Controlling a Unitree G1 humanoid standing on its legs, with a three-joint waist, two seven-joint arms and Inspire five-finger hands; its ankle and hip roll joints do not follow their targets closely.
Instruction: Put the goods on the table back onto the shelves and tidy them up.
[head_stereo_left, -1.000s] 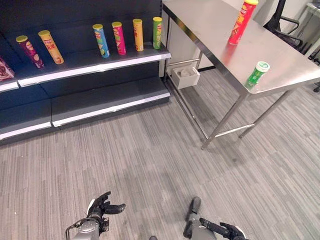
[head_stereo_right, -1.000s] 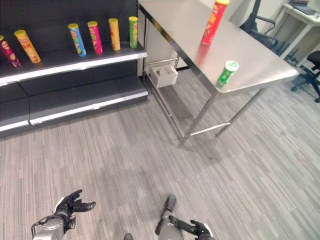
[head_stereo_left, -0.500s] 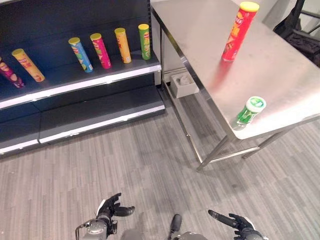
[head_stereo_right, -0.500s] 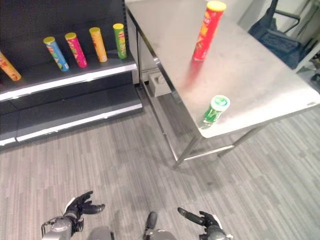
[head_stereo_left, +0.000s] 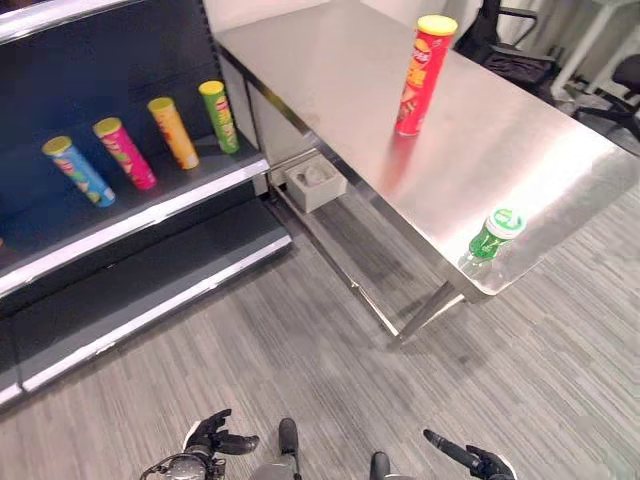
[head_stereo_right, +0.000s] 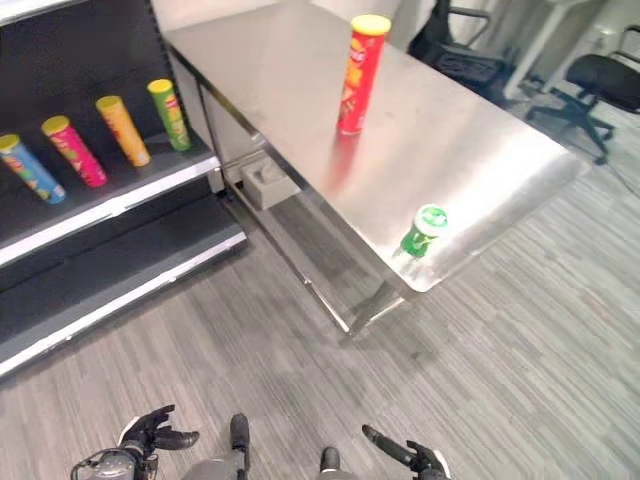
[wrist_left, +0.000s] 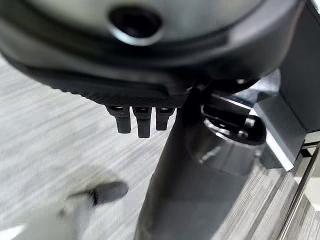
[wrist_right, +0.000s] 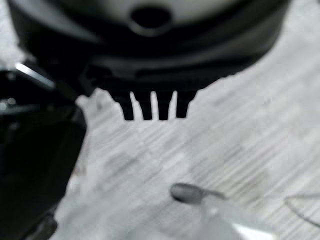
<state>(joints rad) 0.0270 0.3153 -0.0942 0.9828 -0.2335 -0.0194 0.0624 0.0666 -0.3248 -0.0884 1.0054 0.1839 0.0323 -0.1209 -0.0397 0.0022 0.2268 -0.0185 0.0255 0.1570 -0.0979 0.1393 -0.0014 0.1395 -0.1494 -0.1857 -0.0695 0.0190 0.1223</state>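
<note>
A tall red can (head_stereo_left: 424, 75) with a yellow lid stands upright on the steel table (head_stereo_left: 330, 70). A short green can (head_stereo_left: 490, 235) with a white-green lid stands near the table's front corner. Several cans stand on the dark shelf: blue (head_stereo_left: 77, 170), pink (head_stereo_left: 124, 152), orange (head_stereo_left: 172, 131) and green (head_stereo_left: 218, 116). My left hand (head_stereo_left: 210, 440) hangs low over the floor, open and holding nothing, its fingers (wrist_left: 137, 120) straight. My right hand (head_stereo_left: 470, 462) is also low, open and holding nothing, its fingers (wrist_right: 150, 107) straight. Both hands are far from the table and the shelf.
A small white box (head_stereo_left: 312, 183) sits under the table by its leg. A lower shelf board (head_stereo_left: 150, 285) runs near the floor. Black office chairs (head_stereo_right: 610, 80) stand behind the table at the right. Grey carpet floor (head_stereo_left: 300, 370) lies between me and the table.
The whole picture has shifted: the camera has moved, so the table now sits nearer the middle and the shelf further left. The cans stand as before. Both hands stay low.
</note>
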